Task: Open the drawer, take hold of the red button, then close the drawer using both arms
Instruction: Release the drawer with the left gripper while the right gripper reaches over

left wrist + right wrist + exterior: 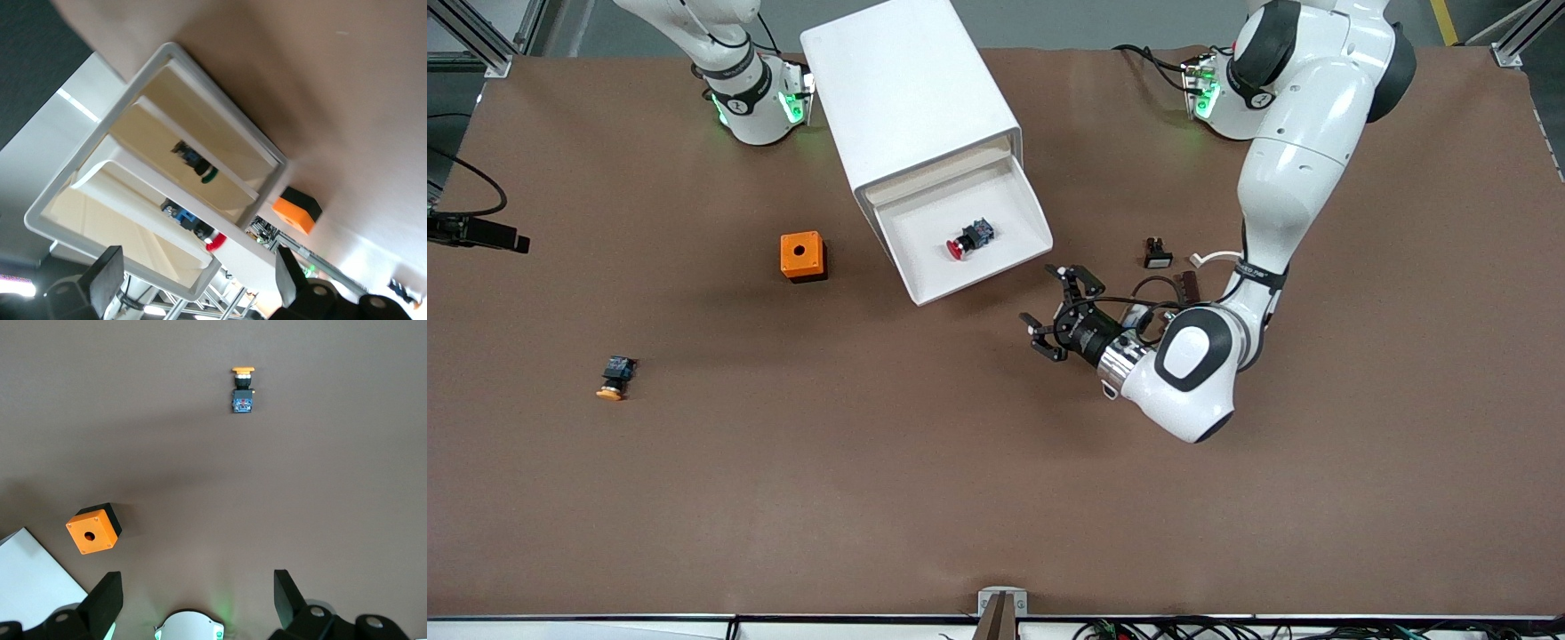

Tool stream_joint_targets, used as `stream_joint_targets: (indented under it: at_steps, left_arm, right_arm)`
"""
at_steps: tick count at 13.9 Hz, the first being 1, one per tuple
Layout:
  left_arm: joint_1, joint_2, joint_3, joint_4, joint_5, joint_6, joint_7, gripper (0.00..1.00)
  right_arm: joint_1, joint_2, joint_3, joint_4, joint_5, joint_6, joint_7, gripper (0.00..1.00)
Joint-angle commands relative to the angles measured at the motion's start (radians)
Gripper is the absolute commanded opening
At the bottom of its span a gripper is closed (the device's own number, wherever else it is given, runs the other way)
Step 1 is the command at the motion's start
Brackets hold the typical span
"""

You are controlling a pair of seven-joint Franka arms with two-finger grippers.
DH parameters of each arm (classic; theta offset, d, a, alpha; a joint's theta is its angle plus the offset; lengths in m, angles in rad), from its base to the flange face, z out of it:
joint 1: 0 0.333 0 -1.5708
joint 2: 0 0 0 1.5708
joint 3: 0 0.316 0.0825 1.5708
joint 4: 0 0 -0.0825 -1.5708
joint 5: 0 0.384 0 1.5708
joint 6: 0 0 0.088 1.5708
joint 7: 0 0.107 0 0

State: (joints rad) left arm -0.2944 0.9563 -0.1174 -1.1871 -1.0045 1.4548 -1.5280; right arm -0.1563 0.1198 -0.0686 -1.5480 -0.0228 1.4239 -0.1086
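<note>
The drawer (965, 236) of the white cabinet (911, 98) stands pulled out toward the front camera, so the opening step looks done, and the button (969, 238) with the red cap lies on its side on the drawer floor, roughly in the middle, where it can be reached from above. The left gripper (1056, 311) hangs low just off the drawer's front corner on the left arm's side, its fingers spread wide with nothing between them; it points at the drawer front, and the left wrist view looks straight into the open cabinet, which fits a hand that has let go of the drawer rather than one about to pick. In that view a second, green-capped part (207, 176) sits on a lower level of the cabinet. The right gripper (193, 597) waits high up at the left edge of the front view, fingers also wide apart and empty, looking down on the orange box (803, 256) and the yellow-capped button (615, 374), both on the table toward the right arm's end. A small black part (1157, 253) lies by the left arm. The next step is probably the grab: one gripper must come down over the drawer's walls onto the red button.
</note>
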Motion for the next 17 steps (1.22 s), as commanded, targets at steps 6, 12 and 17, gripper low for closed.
stream_joint_targets:
  at_steps: [6,12,17]
  left_arm:
    - [-0.062,-0.163,0.068,0.006,0.274,0.134,0.414,1.00]
    - [-0.052,-0.284,0.078,0.001,0.527,0.202,0.641,1.00]
    - [-0.065,-0.309,0.061,0.000,0.701,0.286,0.672,1.00]
  right_arm:
    - [0.091,-0.002,0.015,0.014,0.075,-0.017,0.488,1.00]
    - [0.343,-0.011,0.015,0.016,0.175,0.070,0.857,1.00]
    - [0.602,-0.006,0.015,-0.012,0.169,0.234,1.257,1.00]
